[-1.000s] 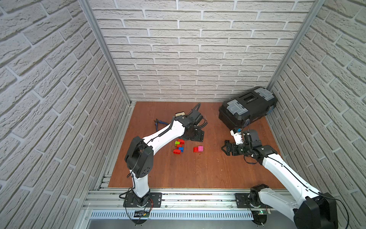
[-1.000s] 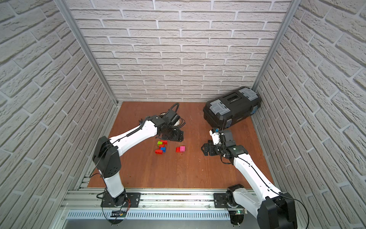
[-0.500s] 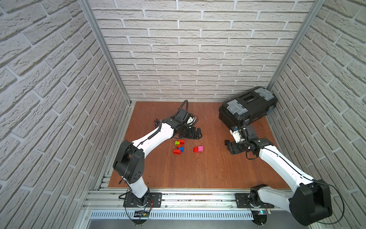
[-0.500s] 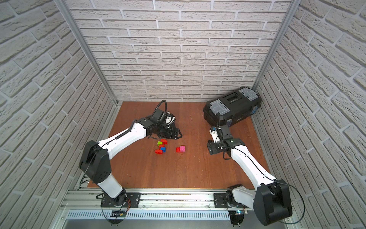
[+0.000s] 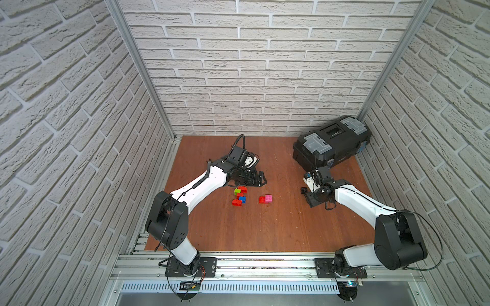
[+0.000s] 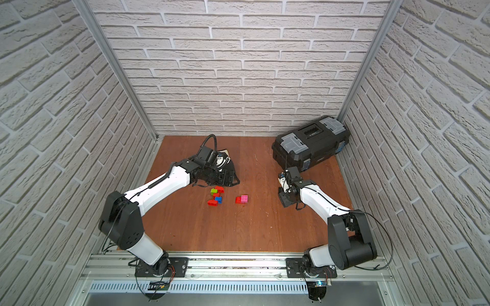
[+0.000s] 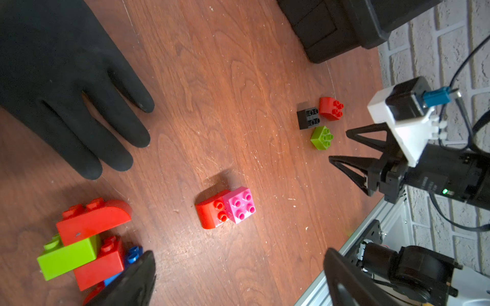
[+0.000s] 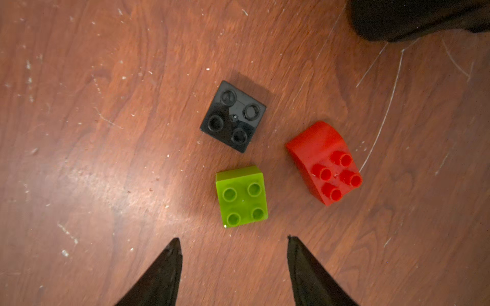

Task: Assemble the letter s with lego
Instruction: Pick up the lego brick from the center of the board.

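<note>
Scuffed brown wooden tabletop point(image 5: 265, 233) boxed in by white brick walls point(image 5: 265, 79), with a black toolbox point(image 5: 331, 148) in the far corner and a black glove point(image 7: 66, 79) lying flat. Lego point(image 5: 240, 197) scattered in three groups: a red, lime and blue clump point(image 7: 84, 243) joined in an S shape just beside the left gripper point(image 7: 238, 251); a red and pink pair point(image 7: 228, 208) mid-table; a loose trio below the right gripper point(image 8: 232, 238), namely black brick point(image 8: 233, 116), lime brick point(image 8: 242, 196) and curved red brick point(image 8: 323, 161), close together but not touching. Left jaws spread wide and empty. Right jaws parted partway, nothing between them, tips just short of the lime brick. Probably lining up for that brick. Risk of setting a tip down on its studs rather than beside its sides, with a gap too narrow on arrival. Risk also of shoving it into the black or red neighbour, or of a skewed pinch squirting it out sideways
</note>
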